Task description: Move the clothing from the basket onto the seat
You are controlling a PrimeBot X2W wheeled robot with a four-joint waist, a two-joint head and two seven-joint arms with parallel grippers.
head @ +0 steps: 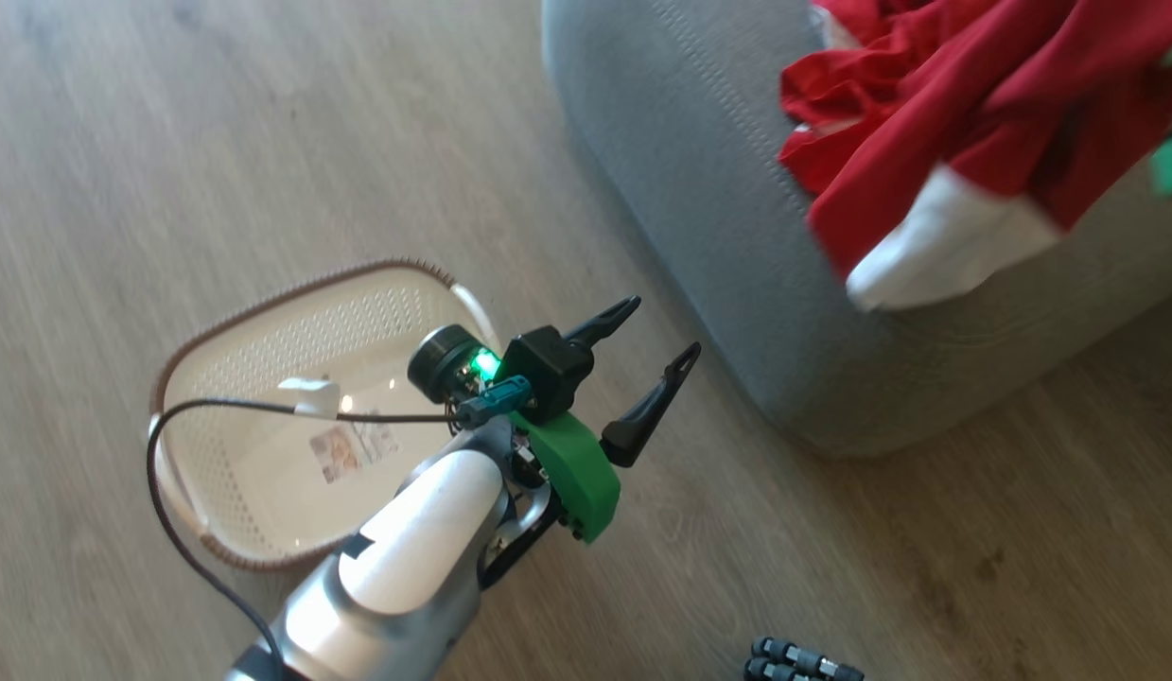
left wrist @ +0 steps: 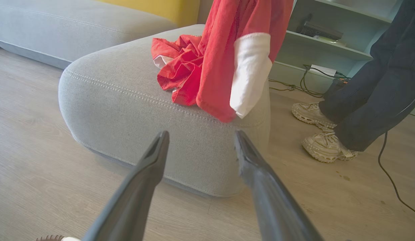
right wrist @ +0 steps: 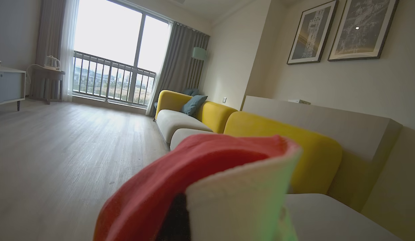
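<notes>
Half the clothing [left wrist: 207, 60] lies bunched by the seat [left wrist: 127, 110] edge; rest hangs from the shut right end effector; left end effector [head: 663, 326] gapes wide, empty. Looks soft, light, floppy: I'd grab a fold.

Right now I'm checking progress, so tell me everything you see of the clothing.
The clothing is soft bright red fabric with white parts. One end lies crumpled on the grey seat. The rest is lifted, hanging from above in a long fold, with a white sleeve-like piece dangling by the seat's edge. In the right wrist view, red and white cloth drapes close before the camera.
</notes>
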